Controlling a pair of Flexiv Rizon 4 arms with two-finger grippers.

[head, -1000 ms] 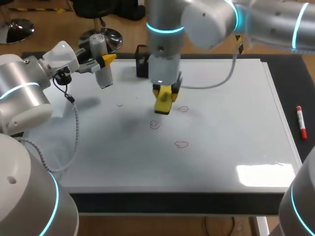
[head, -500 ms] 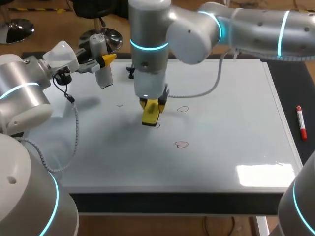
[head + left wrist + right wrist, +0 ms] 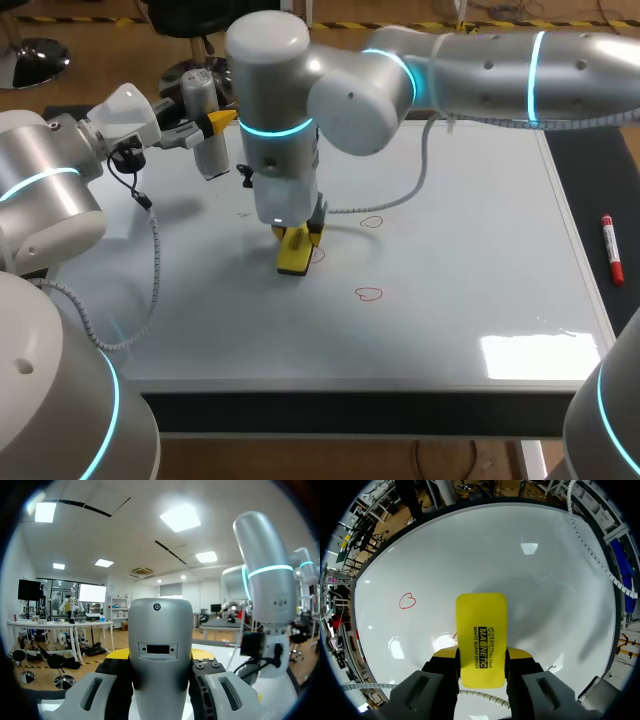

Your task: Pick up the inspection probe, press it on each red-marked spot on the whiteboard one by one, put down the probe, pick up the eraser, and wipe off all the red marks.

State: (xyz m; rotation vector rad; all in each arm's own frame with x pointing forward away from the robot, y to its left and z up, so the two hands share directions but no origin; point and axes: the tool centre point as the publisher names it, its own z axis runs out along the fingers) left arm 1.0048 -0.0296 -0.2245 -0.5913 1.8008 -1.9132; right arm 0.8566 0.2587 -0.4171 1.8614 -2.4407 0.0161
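In the last second my right gripper [image 3: 481, 666], clamped on the flat, round-cornered yellow eraser [image 3: 481, 635], moved sideways and down toward the middle red mark [image 3: 452, 636], so wiping seemed not yet begun. A thin heart-shaped loop [image 3: 407, 601] lay ahead of it on the glossy whiteboard [image 3: 545, 595]. My left gripper [image 3: 160, 654] gripped the smooth grey probe [image 3: 160, 625], held well aside.

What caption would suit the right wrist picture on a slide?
Right gripper holds a yellow eraser over a whiteboard, a red mark nearby.
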